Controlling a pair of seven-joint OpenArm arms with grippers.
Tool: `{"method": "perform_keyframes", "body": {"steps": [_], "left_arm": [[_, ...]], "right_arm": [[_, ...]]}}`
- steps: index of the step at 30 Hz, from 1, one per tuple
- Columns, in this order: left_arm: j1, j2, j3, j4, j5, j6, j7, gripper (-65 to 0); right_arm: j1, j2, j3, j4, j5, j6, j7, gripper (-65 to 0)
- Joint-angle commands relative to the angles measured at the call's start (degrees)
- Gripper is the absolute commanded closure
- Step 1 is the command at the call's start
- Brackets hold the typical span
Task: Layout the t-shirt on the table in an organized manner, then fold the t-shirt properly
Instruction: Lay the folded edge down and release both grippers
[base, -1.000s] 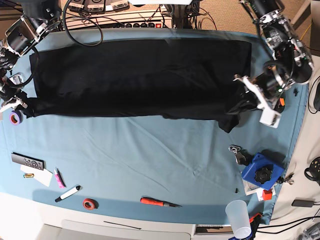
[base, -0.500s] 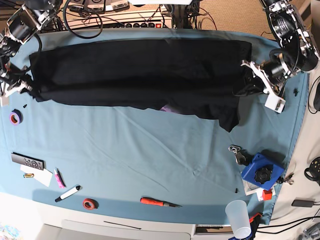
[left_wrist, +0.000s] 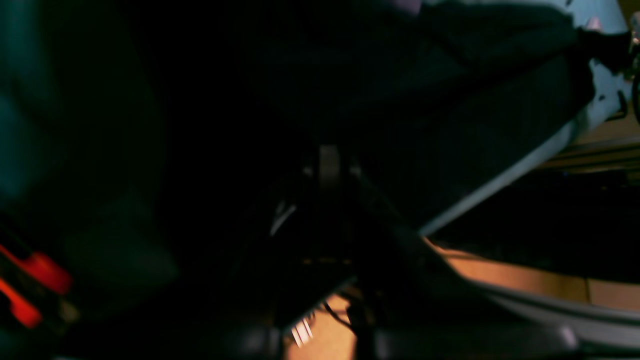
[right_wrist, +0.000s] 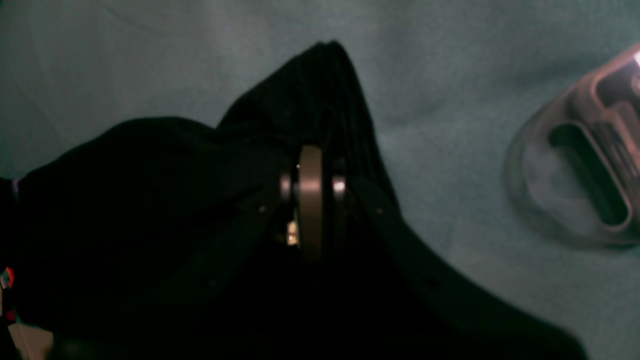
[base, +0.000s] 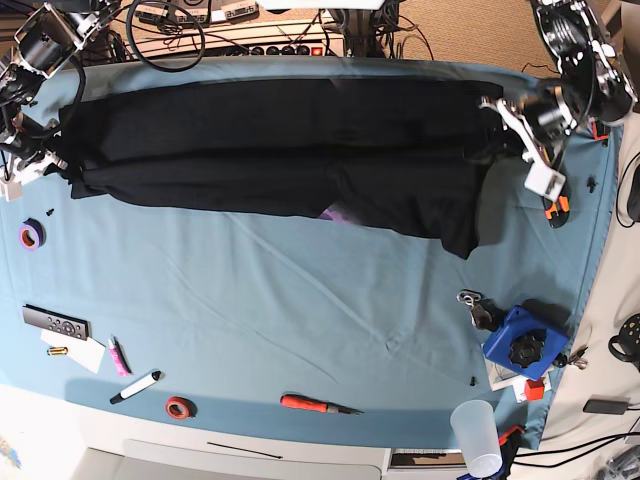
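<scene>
The black t-shirt (base: 270, 140) lies stretched in a long band across the far half of the light blue table (base: 300, 300). A bit of purple print (base: 340, 213) peeks out at its near edge, and a loose flap (base: 462, 225) lies nearer at the right. My left gripper (base: 492, 135) is shut on the shirt's right end; in the left wrist view its fingertips (left_wrist: 327, 160) are buried in dark fabric. My right gripper (base: 48, 165) is shut on the left end, and the right wrist view shows it (right_wrist: 310, 167) pinching a bunched fold of t-shirt (right_wrist: 150, 200) above the table (right_wrist: 450, 100).
A purple tape roll (base: 32, 235), remote (base: 55, 322), marker (base: 135, 387), red tape roll (base: 180, 407) and red screwdriver (base: 320, 404) lie along the left and near side. At the near right are a blue block (base: 520, 340) and plastic cup (base: 478, 437). A clear plastic object (right_wrist: 575, 165) lies beside the right gripper.
Both grippers have moved toward the far edge, carrying the shirt's ends with them. The shirt's near edge has drawn back and the black band has grown narrower.
</scene>
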Motion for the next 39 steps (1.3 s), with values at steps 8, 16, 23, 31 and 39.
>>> {"method": "perform_keyframes", "body": {"steps": [8, 16, 23, 31, 39], "left_arm": [[2.14, -0.63, -0.11, 0.85, -1.16, -1.36, -0.48, 0.0], [2.16, -0.63, -0.11, 0.85, -1.14, -1.7, -0.5, -20.7], [2.16, -0.63, -0.13, 1.11, -1.84, 0.02, -0.35, -34.4], [2.12, -1.09, -0.52, 1.31, -3.26, -1.66, -0.94, -34.4], [1.99, -9.46, -7.04, 1.36, -3.26, -1.64, -4.98, -34.4]], "right_arm": [[-2.84, 1.7, 0.17, 1.03, -0.37, 0.06, 2.95, 0.0], [-2.82, 1.75, 0.17, 1.03, -0.13, 0.06, 1.38, -16.0], [-2.84, 4.09, 0.26, 1.03, 11.93, 0.06, 0.09, -20.6], [-0.85, 6.05, 9.03, 1.03, 20.2, 0.06, 0.09, -20.6], [-0.94, 7.89, 9.81, 1.03, 19.43, 0.06, 0.09, -31.3]]}}
